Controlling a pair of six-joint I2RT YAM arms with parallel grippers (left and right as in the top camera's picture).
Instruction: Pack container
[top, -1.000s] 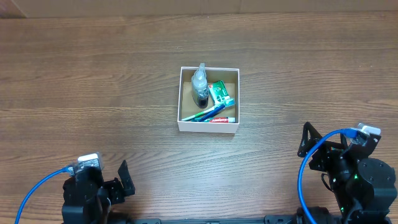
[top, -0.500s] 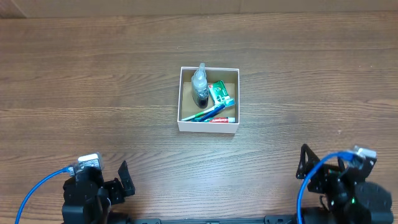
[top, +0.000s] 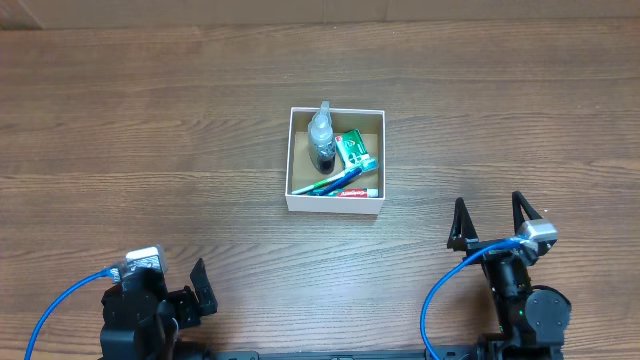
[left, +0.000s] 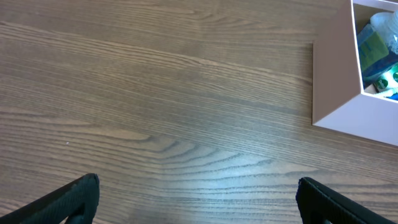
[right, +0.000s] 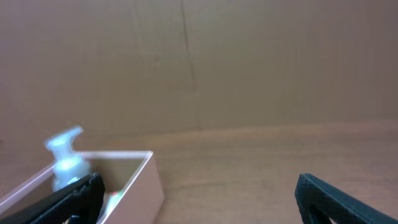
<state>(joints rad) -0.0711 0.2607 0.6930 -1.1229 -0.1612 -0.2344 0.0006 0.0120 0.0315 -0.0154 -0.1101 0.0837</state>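
The container (top: 293, 160), a small square white-walled box with a brown inside, sits at the table's middle. It holds a clear pump bottle (top: 321, 135), a green packet (top: 355, 151), a toothbrush (top: 330, 182) and a toothpaste tube (top: 358, 192). The container also shows in the left wrist view (left: 336, 87) and the right wrist view (right: 140, 183). My left gripper (left: 198, 199) is open and empty at the front left, far from the box. My right gripper (right: 199, 196) is open and empty at the front right (top: 491, 222), pointing up the table, past the box's right side.
A brown cardboard wall (right: 199, 62) stands behind the table's far edge. Blue cables (top: 445, 290) loop by both arm bases. Bare wood table (top: 150, 130) lies all round the box.
My right arm has swung left and turned, so its open fingers now point up the table to the right of the box. The left arm and the box's contents have not moved.
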